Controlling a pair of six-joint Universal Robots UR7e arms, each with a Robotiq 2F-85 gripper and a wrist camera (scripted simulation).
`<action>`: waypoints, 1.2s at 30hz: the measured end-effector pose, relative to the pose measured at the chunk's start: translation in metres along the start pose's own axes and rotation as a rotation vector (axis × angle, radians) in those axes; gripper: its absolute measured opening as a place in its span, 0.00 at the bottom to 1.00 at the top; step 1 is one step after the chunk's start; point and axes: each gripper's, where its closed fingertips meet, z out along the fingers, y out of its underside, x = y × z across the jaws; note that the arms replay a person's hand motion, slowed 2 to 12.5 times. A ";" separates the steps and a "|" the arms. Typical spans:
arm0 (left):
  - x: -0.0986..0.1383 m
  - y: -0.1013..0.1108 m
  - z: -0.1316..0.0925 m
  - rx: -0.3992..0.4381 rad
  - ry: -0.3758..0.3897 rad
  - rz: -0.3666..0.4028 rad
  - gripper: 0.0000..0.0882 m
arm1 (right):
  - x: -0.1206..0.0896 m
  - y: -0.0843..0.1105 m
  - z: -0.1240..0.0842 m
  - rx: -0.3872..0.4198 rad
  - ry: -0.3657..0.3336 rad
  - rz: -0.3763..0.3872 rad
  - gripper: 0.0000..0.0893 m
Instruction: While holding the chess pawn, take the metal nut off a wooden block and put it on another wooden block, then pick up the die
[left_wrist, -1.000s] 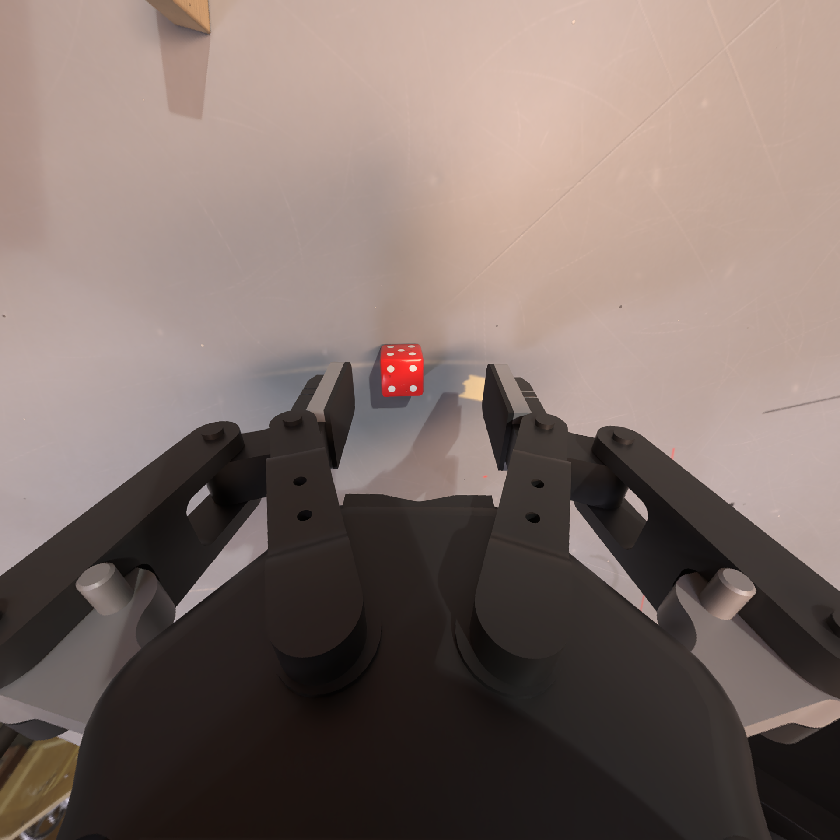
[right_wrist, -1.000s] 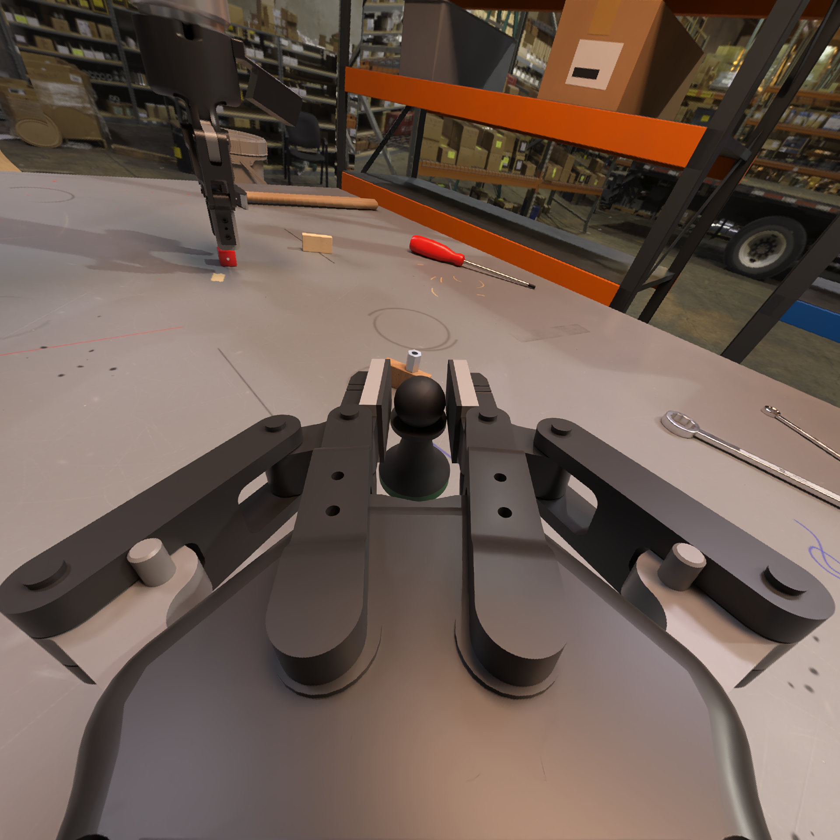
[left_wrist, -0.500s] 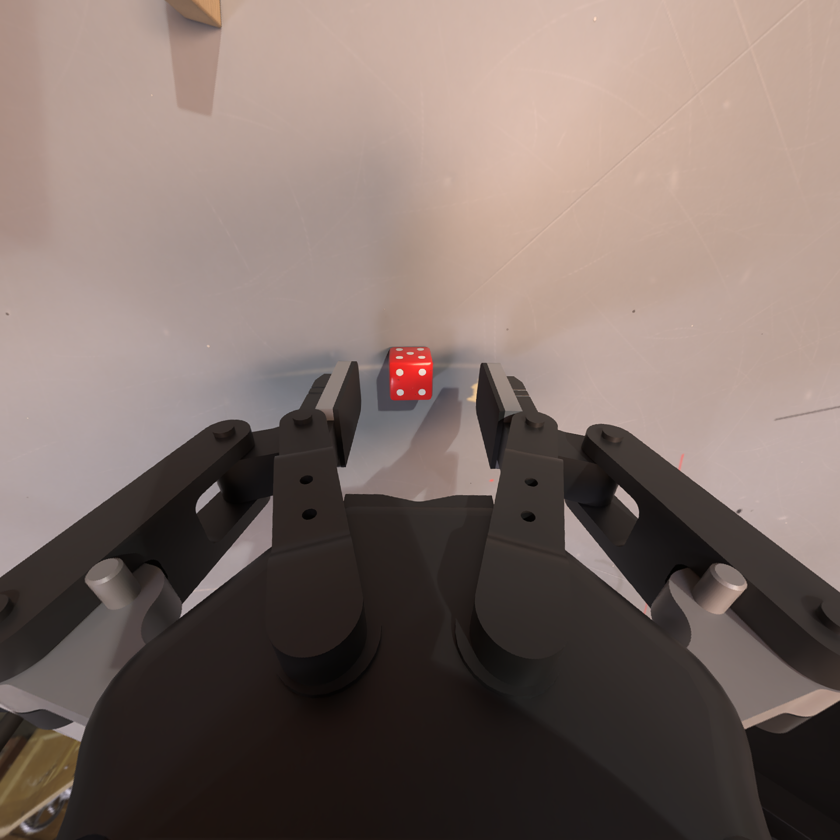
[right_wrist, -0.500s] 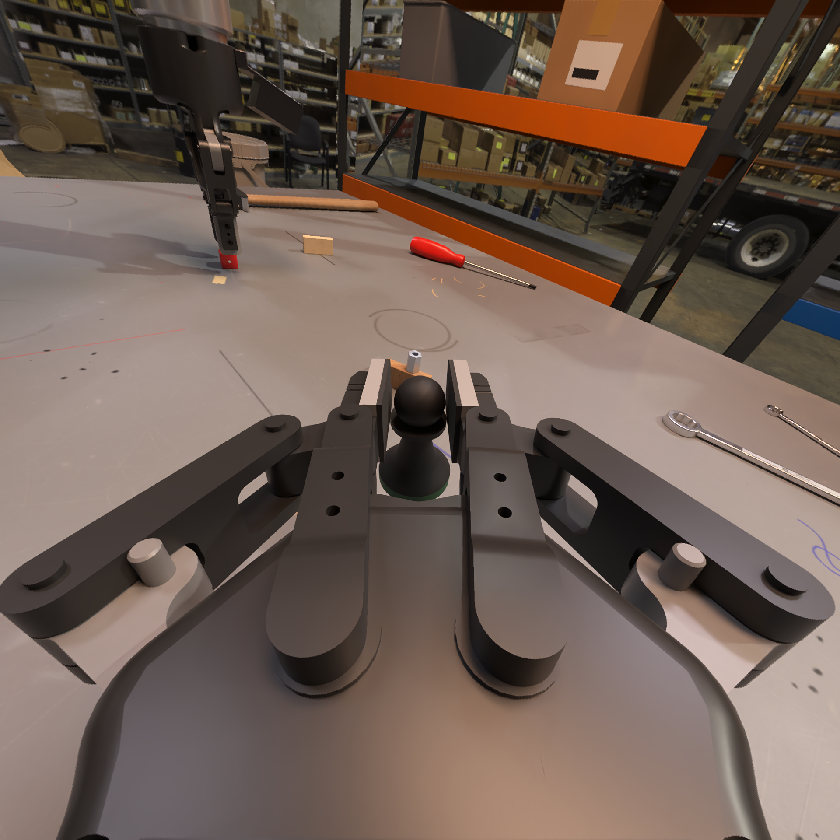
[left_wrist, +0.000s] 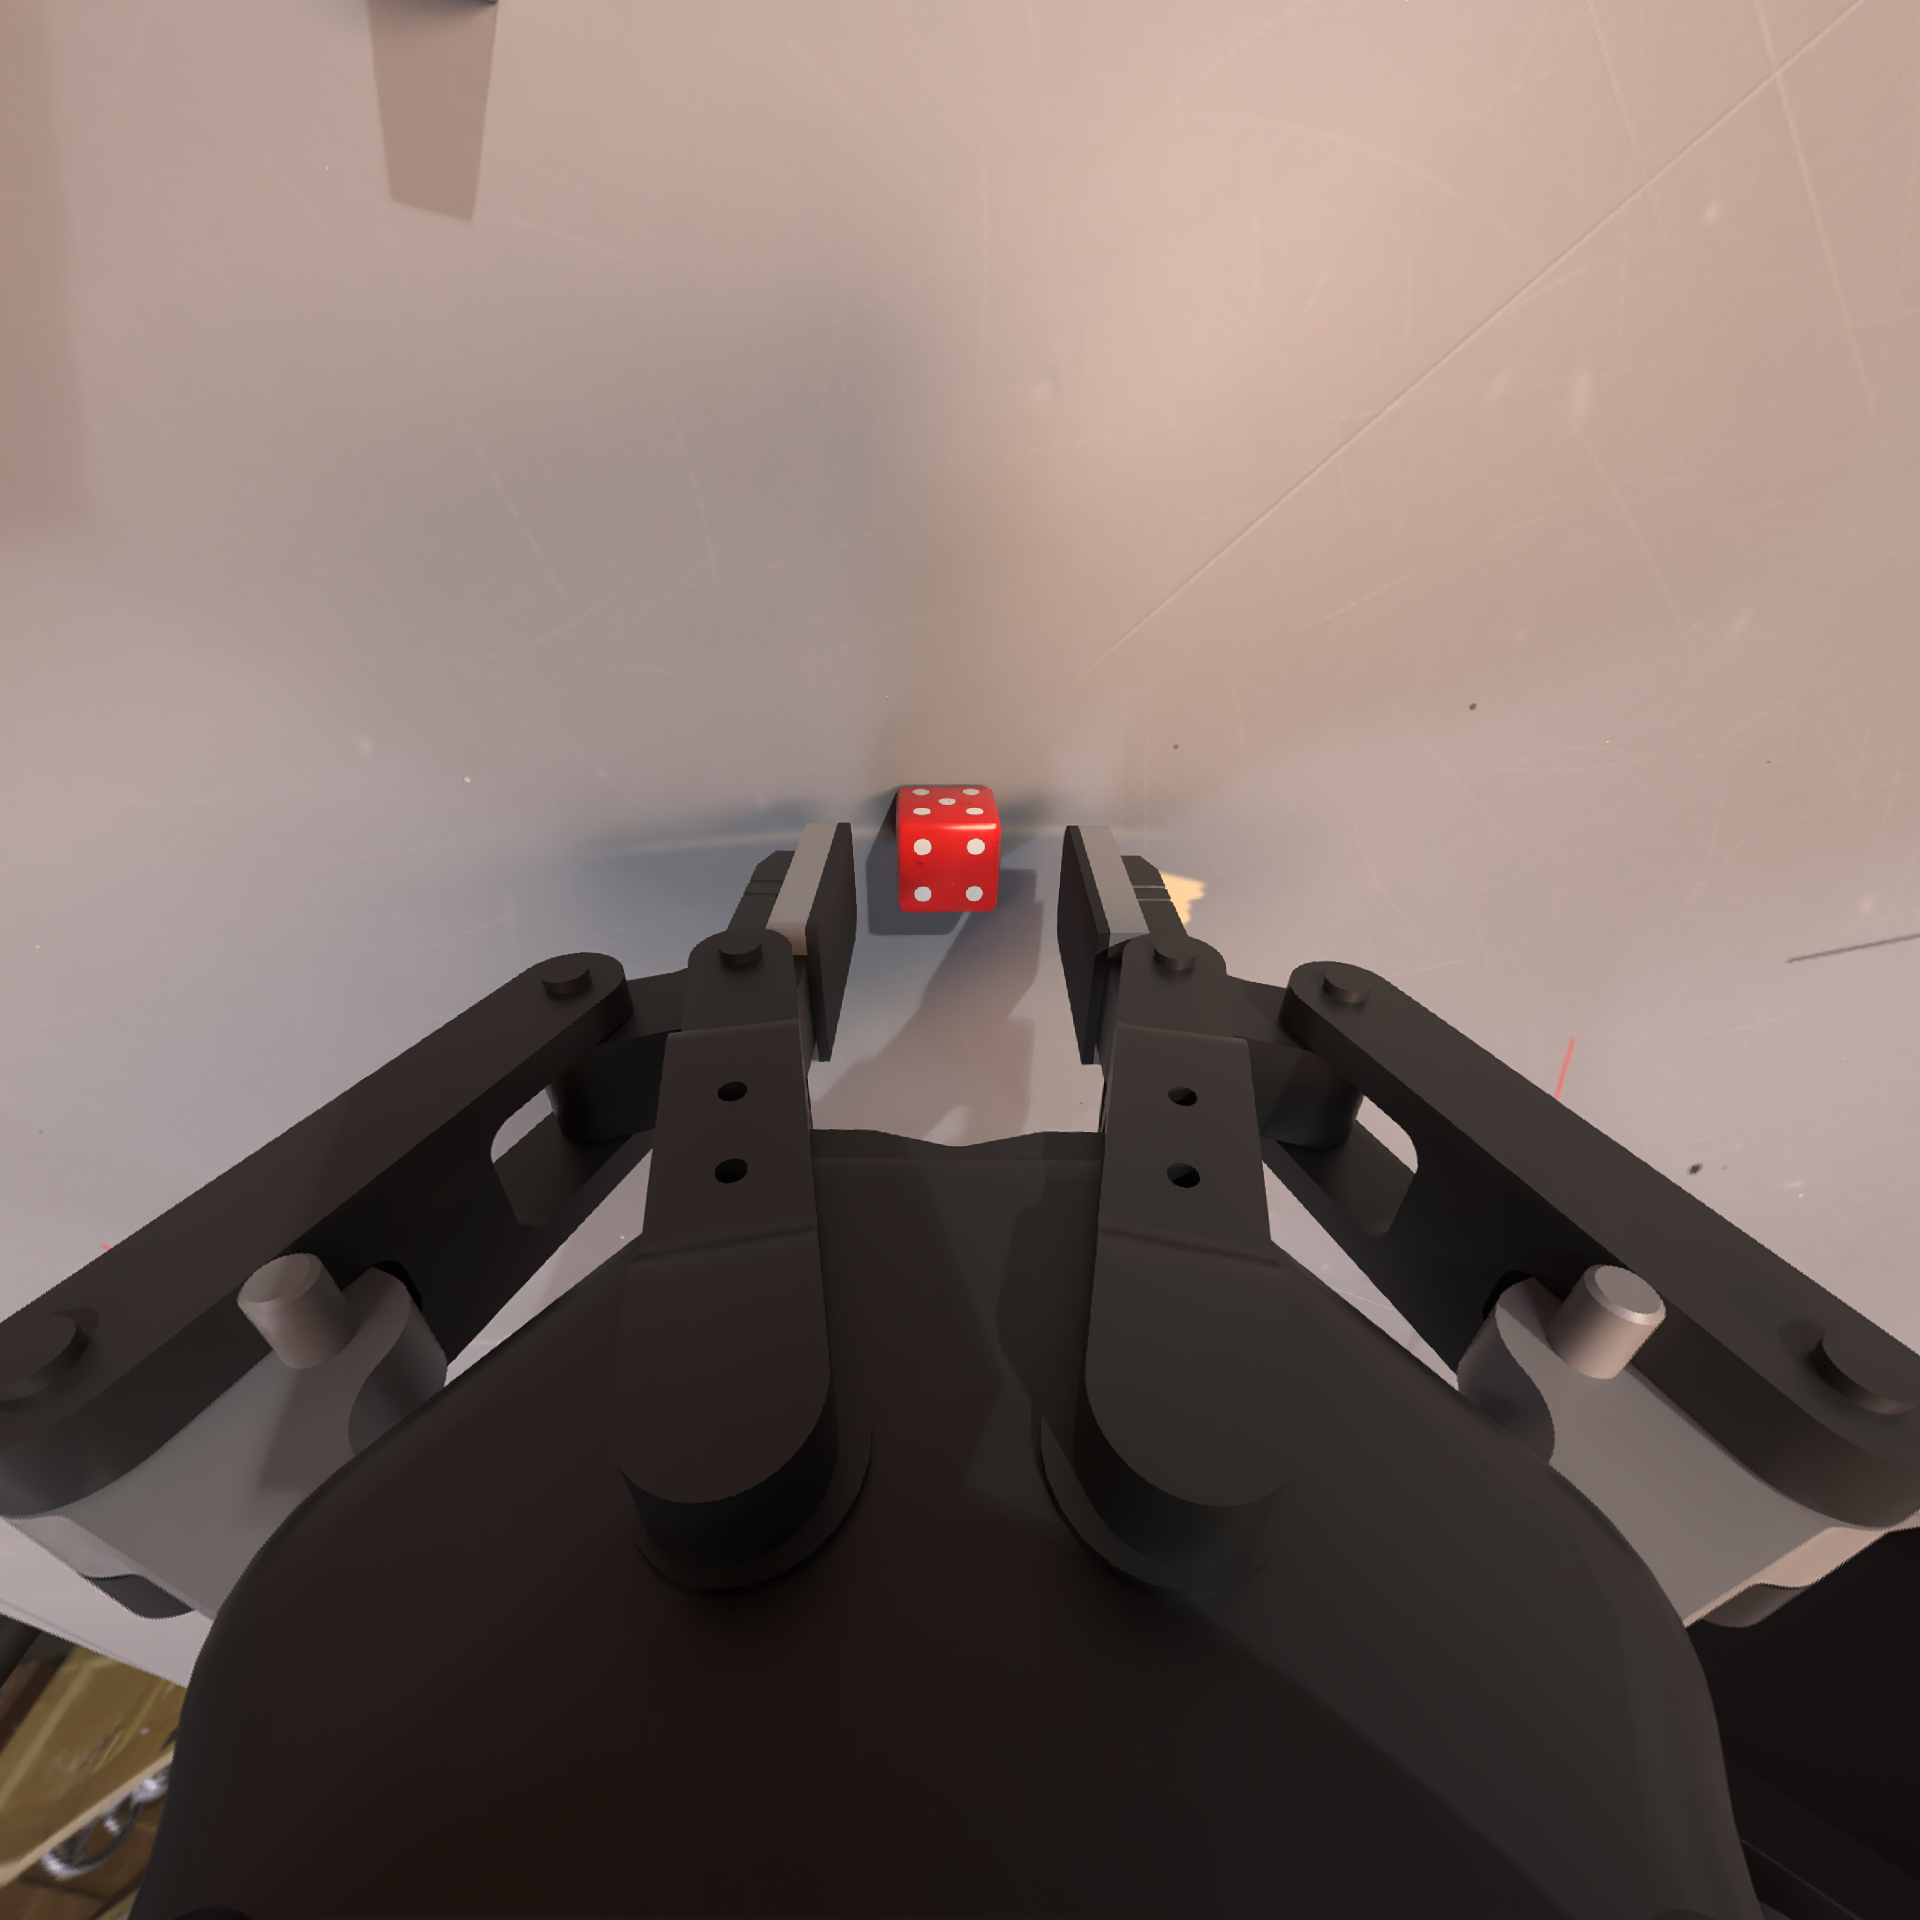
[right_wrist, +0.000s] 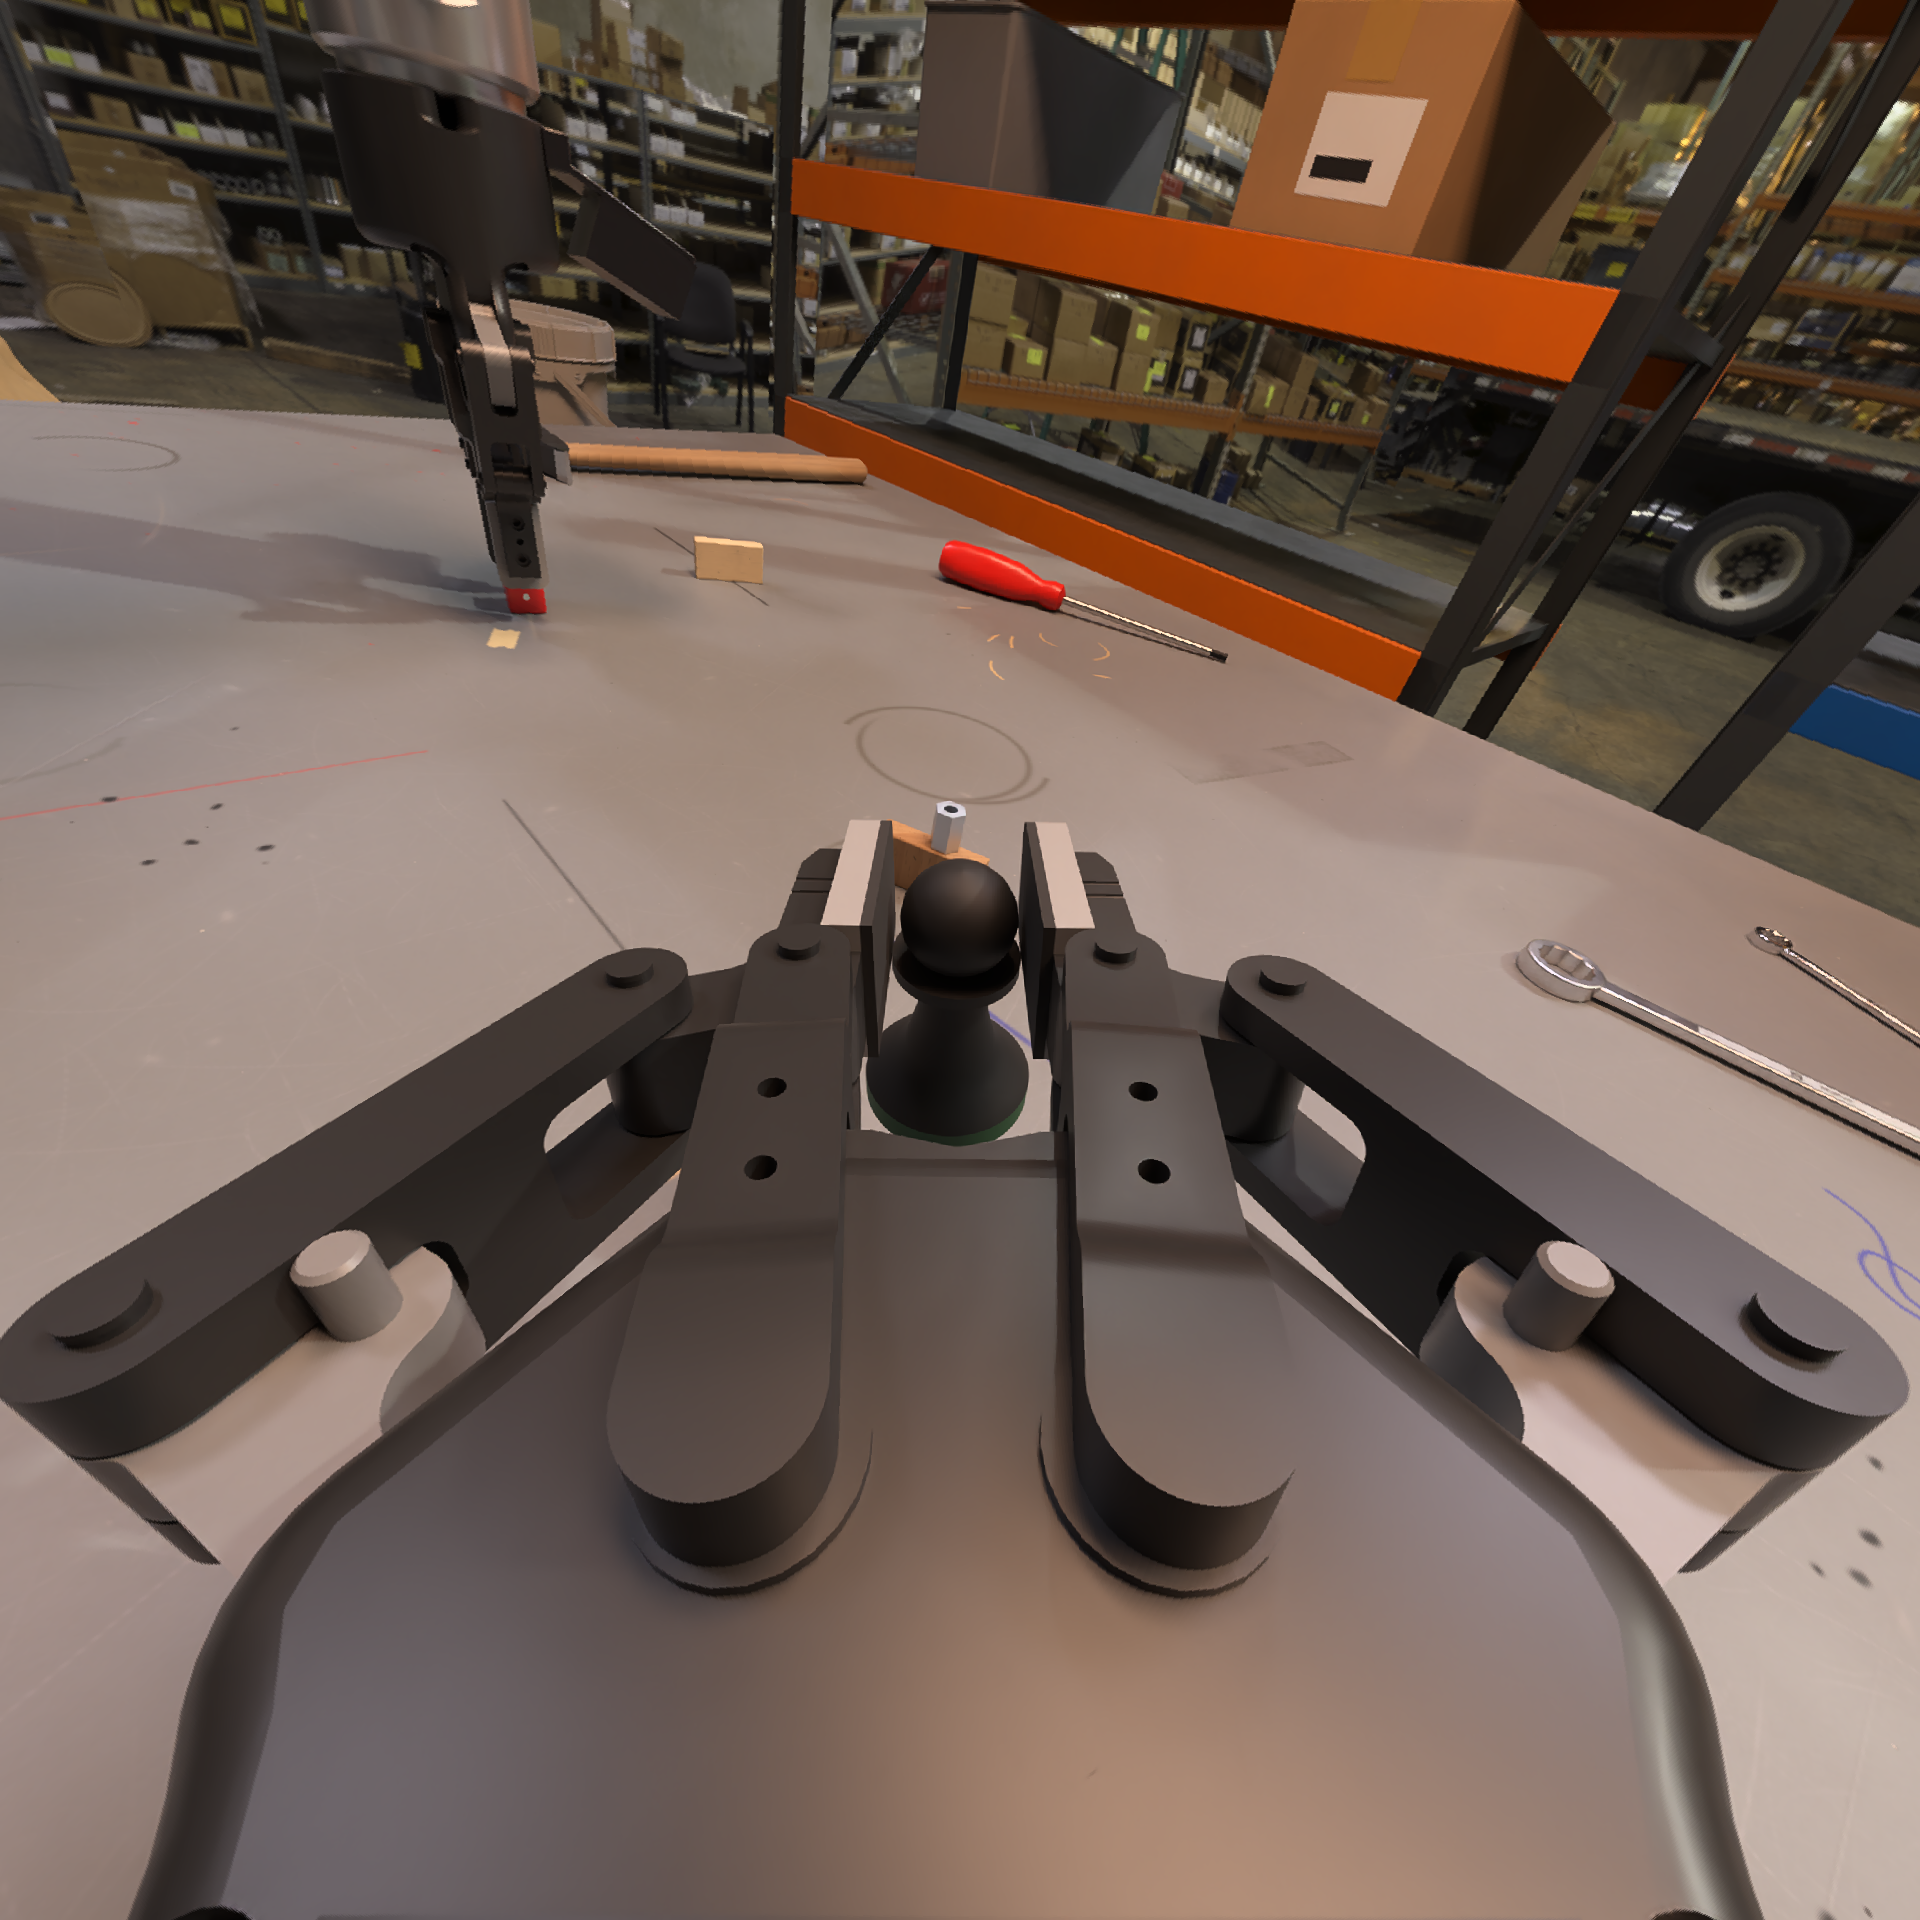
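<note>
Showing only rightward: nut (right_wrist: 947, 826) atop block (right_wrist: 925, 858), pawn (right_wrist: 954, 1003).

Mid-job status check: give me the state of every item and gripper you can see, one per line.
left gripper: open, fingers either side of the die
die: on the table, not gripped
right gripper: shut on the chess pawn
chess pawn: held
metal nut: upright on a wooden block
wooden block: bearing the nut
second wooden block: bare

Left wrist view looks steeply down, close above the die (left_wrist: 947, 850); right wrist view, low, sees it (right_wrist: 526, 600) far across the table (right_wrist: 312, 935).
</note>
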 end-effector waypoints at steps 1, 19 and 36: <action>0.000 0.000 0.000 0.000 0.001 0.000 0.40 | 0.000 0.000 0.000 0.000 0.000 0.000 0.25; 0.001 -0.001 0.002 -0.001 0.010 0.007 0.31 | 0.000 0.000 0.000 -0.001 0.000 -0.003 0.25; -0.001 -0.001 0.002 -0.009 -0.001 0.002 0.20 | 0.000 0.000 0.000 -0.001 0.000 -0.003 0.25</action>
